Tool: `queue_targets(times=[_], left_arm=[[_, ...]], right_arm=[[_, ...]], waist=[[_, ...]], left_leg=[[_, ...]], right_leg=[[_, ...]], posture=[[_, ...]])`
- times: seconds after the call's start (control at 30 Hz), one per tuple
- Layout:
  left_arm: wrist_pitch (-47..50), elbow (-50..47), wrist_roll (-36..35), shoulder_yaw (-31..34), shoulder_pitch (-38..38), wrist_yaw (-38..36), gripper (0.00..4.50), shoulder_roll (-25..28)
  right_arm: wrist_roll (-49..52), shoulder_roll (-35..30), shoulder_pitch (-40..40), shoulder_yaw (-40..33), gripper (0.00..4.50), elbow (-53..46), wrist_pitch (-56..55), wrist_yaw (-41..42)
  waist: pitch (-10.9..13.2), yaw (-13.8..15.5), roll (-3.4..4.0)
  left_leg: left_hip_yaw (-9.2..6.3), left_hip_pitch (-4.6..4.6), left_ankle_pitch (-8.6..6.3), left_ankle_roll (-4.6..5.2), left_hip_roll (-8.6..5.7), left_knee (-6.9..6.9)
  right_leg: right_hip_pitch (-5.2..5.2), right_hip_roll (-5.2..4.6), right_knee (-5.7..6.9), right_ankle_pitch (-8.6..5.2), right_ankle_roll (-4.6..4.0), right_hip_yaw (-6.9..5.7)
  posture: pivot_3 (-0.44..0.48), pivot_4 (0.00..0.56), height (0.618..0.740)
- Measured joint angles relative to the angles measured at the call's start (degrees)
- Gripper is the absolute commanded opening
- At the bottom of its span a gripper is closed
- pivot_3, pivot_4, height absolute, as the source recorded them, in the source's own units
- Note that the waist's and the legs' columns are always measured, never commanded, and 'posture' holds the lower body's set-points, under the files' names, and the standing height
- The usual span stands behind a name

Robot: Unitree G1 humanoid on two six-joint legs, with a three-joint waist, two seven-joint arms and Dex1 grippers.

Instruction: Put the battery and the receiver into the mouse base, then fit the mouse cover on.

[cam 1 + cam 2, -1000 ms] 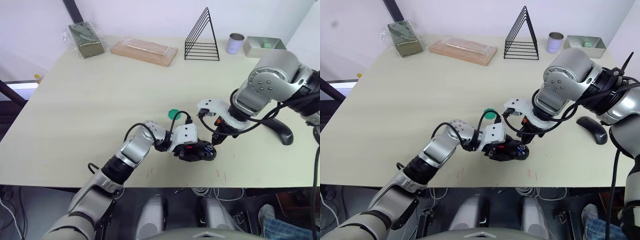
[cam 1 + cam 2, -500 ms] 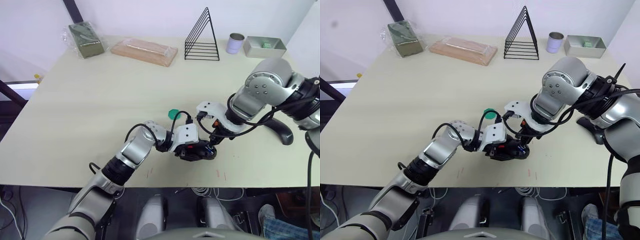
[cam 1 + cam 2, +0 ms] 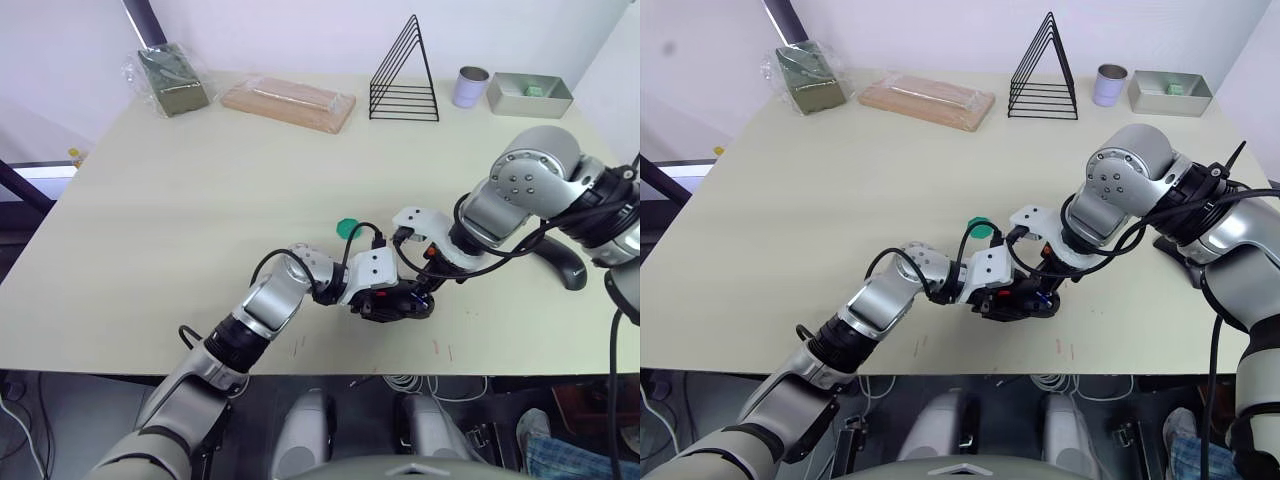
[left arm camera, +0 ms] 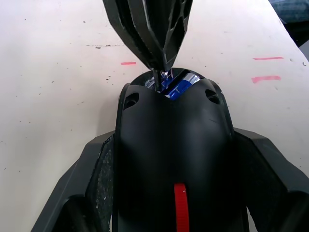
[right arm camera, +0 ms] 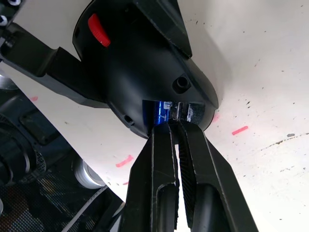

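Lower now, right hand [image 5: 175,126] (pinched) meets mouse base [image 4: 171,159].

Smooth black plastic mouse base [image 4: 171,159] with faint sheen, glossy blue battery [image 5: 158,112], matt cream worktop [image 3: 200,220], black wire rack [image 3: 404,72], textured matt fingers [image 5: 161,159]

Mouse base [image 4: 174,159] glossy black w/ red scroll wheel; battery [image 4: 179,86] blue; mouse cover [image 3: 561,262] black; table [image 3: 200,220] pale beige w/ small red marks near front edge; disc [image 3: 347,228] green; wire rack [image 3: 405,72] black; cup [image 3: 469,86] lavender-grey.
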Motion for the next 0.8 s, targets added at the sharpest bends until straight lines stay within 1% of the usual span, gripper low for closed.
queue_targets(times=[0.8], left_arm=[[1.1,-0.5,0.0,0.0,0.0,0.2,2.89,-0.1]], right_arm=[[-3.9,0.5,2.7,-1.7,0.00,0.6,0.0,0.3]], waist=[[0.0,0.0,0.00]], left_leg=[[0.00,0.00,0.00,0.00,0.00,0.00]], right_leg=[[0.00,0.00,-0.01,0.00,0.00,0.00]], posture=[[0.000,0.150,0.740]])
